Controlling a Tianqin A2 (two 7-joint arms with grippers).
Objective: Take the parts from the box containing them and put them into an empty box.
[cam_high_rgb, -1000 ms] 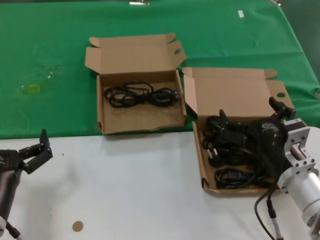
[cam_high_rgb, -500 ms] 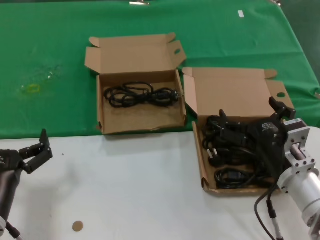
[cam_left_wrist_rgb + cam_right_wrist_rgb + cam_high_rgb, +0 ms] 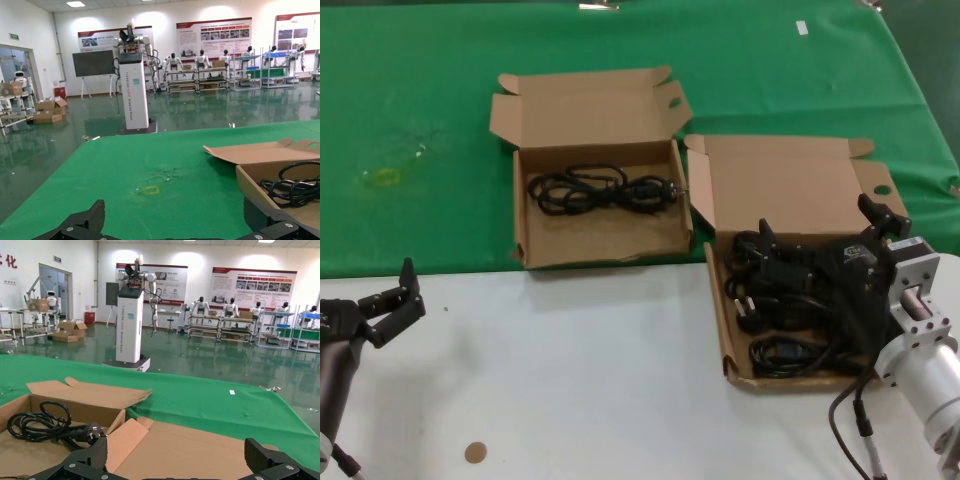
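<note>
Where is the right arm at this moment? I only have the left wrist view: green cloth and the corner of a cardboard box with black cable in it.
Observer: The right gripper is at the source box on the robot's right, over its pile of power cords.
Operator: Has it got hold of one?
Observer: No. The right wrist view shows its jaws set wide apart, with nothing between them.
Operator: And the box in my view, how full is it?
Observer: That is the smaller box, lying on the green cloth to the left of the source box. The head view shows a single coiled cord in it.
</note>
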